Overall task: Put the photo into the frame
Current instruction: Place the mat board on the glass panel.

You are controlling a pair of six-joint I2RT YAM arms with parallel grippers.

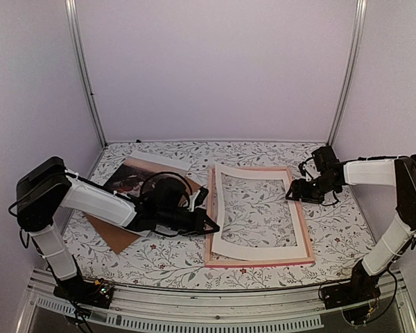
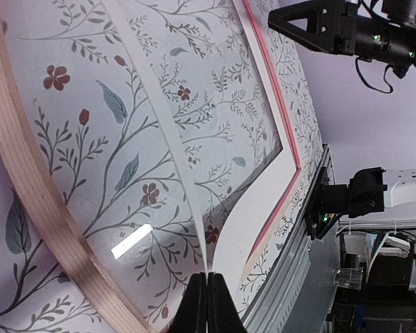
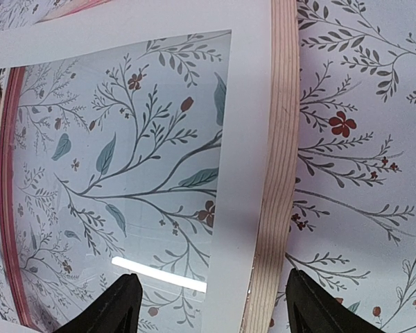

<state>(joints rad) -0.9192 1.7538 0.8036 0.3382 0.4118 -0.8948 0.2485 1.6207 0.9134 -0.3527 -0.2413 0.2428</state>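
Photo (image 1: 123,182), dark brown-maroon with a pale figure, lies on a brown board (image 1: 114,237) at the left of the bench (image 1: 166,267). It is partly hidden behind the left arm (image 1: 97,201), just left of the left pincer (image 1: 211,223). That pincer is closed, pinching the lifted edge of the white mat (image 1: 256,248) over the frame (image 1: 260,263). Right pincer (image 1: 296,193) gapes wide, empty, above the frame's right rail.

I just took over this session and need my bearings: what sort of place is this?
Probably a lab test booth, not a home: plain pale walls meet aluminium corner posts, and a floral-covered table carries two robot arms bolted to its near rail.
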